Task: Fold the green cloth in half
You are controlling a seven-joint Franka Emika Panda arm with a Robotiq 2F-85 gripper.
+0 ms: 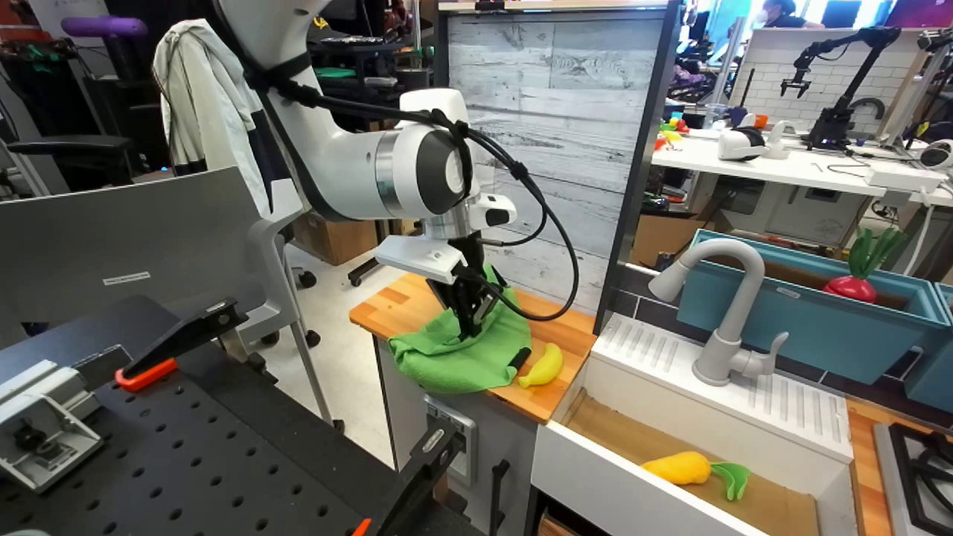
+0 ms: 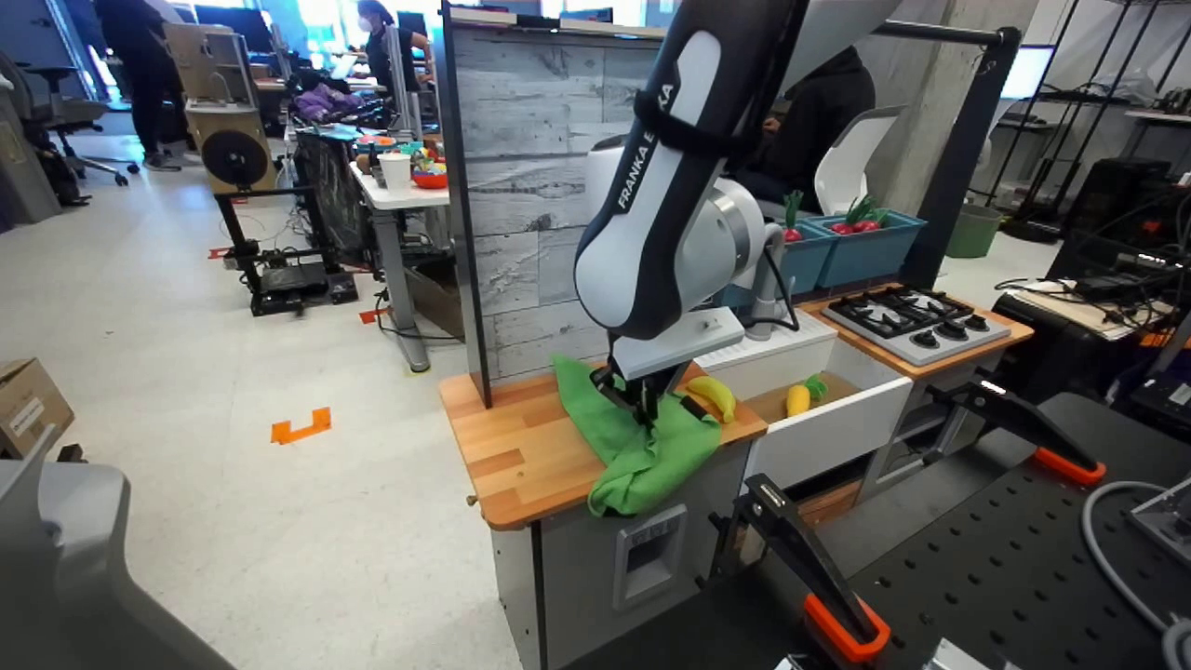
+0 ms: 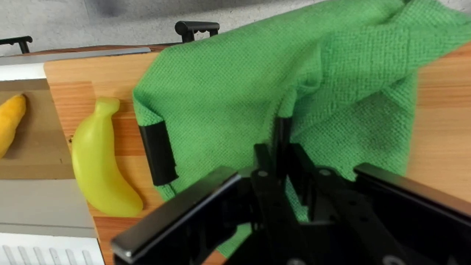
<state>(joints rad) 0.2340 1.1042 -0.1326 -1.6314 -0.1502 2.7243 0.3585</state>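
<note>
Wooden counter | green cloth under pincer | one black strip pinched

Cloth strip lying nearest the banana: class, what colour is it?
Black; the strip shows best in the wrist view.

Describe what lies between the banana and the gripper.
The wrist view shows a strip of wooden counter beside the banana, then the green cloth: first a black patch at its edge, then plain green up to the gripper.
</note>
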